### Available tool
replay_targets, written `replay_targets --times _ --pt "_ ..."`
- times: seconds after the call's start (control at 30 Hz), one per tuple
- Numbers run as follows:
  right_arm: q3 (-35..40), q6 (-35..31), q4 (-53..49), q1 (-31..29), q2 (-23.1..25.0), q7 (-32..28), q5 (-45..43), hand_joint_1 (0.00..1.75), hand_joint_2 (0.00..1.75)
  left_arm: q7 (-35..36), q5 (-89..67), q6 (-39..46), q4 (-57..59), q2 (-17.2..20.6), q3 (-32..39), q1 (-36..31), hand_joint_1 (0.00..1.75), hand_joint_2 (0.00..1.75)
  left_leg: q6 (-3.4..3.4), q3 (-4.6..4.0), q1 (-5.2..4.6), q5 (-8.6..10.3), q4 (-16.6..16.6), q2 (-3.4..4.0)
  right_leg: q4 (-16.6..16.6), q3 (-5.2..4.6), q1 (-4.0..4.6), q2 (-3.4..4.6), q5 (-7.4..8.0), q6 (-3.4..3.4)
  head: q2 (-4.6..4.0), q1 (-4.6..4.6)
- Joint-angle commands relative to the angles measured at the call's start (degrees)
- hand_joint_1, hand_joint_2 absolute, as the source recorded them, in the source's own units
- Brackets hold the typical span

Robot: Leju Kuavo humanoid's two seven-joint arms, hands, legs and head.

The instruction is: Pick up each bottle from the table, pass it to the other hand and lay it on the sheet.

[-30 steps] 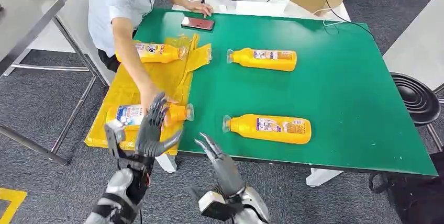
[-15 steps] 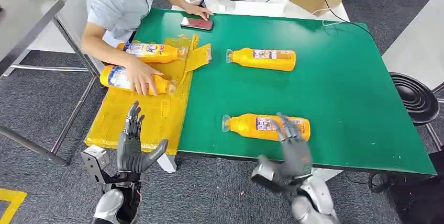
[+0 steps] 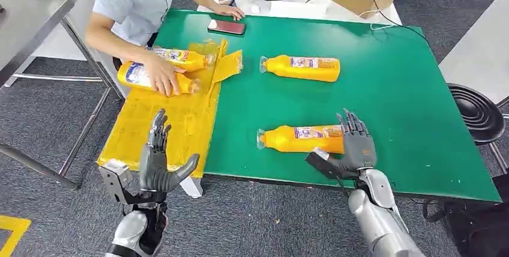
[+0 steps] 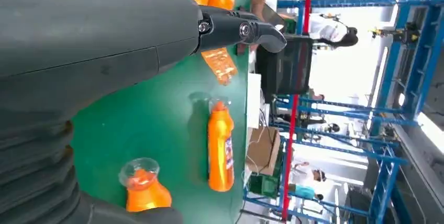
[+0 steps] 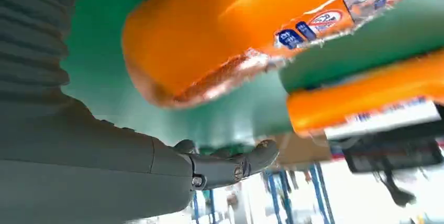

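On the green table (image 3: 390, 89) the near bottle (image 3: 300, 139) lies lengthwise across us, cap toward the yellow sheet (image 3: 162, 125). Our right hand (image 3: 354, 149) stands at its base end, fingers spread, gripping nothing yet; half a second ago it hovered over the label. Our left hand (image 3: 157, 164) waits open beside the sheet.

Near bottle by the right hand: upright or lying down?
Lying down. The near bottle rests on its side on the green table, cap end away from the right hand at its base.
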Motion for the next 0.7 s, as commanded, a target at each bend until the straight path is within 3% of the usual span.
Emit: replay_targets --times 0.03,0.3,0.33,0.37,0.5,0.53,0.63,0.67,0.7 --pt "-2.2 4.8 17.9 -8.6 3.7 -2.9 -2.3 0.0 1.75 0.3 0.3 -0.1 8.8 0.1 -3.2 -6.6 0.0 1.75 -0.04 0.16 0.0 -0.03 0.0 0.09 0.0 0.15 0.02 0.03 -0.01 -0.07 0.0 -0.02" --pt "2.9 10.4 19.7 -10.1 2.2 2.8 2.9 0.0 1.75 0.5 1.3 -0.7 9.5 0.1 -3.6 -7.2 0.0 1.75 -0.04 0.33 0.03 -0.06 0.0 0.18 -0.1 0.3 0.06 0.02 -0.06 -0.1 0.0 0.0" --pt "3.0 11.0 19.8 -10.1 2.0 2.5 2.9 0.89 1.75 0.5 1.5 -0.9 9.7 0.1 -3.7 -7.4 0.0 1.75 -0.03 0.25 0.02 -0.02 -0.1 0.21 -0.1 0.22 0.05 0.03 -0.02 -0.08 0.0 -0.02" --pt "3.1 12.6 20.2 -10.2 1.7 2.4 2.8 1.45 1.75 0.5 1.8 -1.1 10.0 0.0 -3.9 -7.7 0.0 1.75 -0.04 0.31 0.02 -0.04 -0.1 0.22 -0.1 0.28 0.06 0.02 -0.04 -0.09 0.0 -0.02" --pt "3.0 12.6 20.2 -10.1 1.5 2.2 2.7 1.45 1.75 0.5 1.8 -1.1 10.2 0.0 -3.9 -7.9 0.0 1.75 -0.04 0.42 0.04 -0.02 -0.1 0.26 -0.1 0.34 0.08 0.13 0.0 -0.12 0.0 0.0" --pt "3.3 12.8 20.3 -10.1 1.5 2.4 2.9 1.75 1.75 0.6 1.9 -1.2 10.3 0.0 -3.9 -7.9 0.0 1.75 -0.04 0.46 0.04 -0.03 0.0 0.31 -0.1 0.34 0.07 0.19 0.0 -0.1 0.0 -0.02" --pt "5.3 15.0 21.5 -10.6 1.1 5.5 5.3 1.75 1.75 0.8 2.8 -2.1 10.4 0.0 -4.1 -8.4 0.0 1.75 -0.04 0.55 0.04 -0.01 -0.1 0.36 -0.1 0.45 0.07 0.15 -0.01 -0.1 0.0 -0.02" --pt "7.3 20.4 22.6 -11.4 0.5 12.0 7.6 1.75 1.75 1.8 3.8 -3.1 10.5 -0.1 -4.3 -8.5 0.0 1.75 -0.06 0.63 0.05 -0.03 -0.1 0.35 -0.1 0.54 0.08 0.11 -0.03 -0.14 0.0 -0.02" --pt "8.4 23.2 22.5 -11.7 0.1 13.7 8.5 1.75 1.75 1.9 3.9 -3.2 10.6 -0.1 -4.3 -8.6 0.0 1.75 -0.04 0.57 0.05 -0.02 0.0 0.37 -0.1 0.47 0.08 0.15 0.0 -0.1 0.0 0.0"
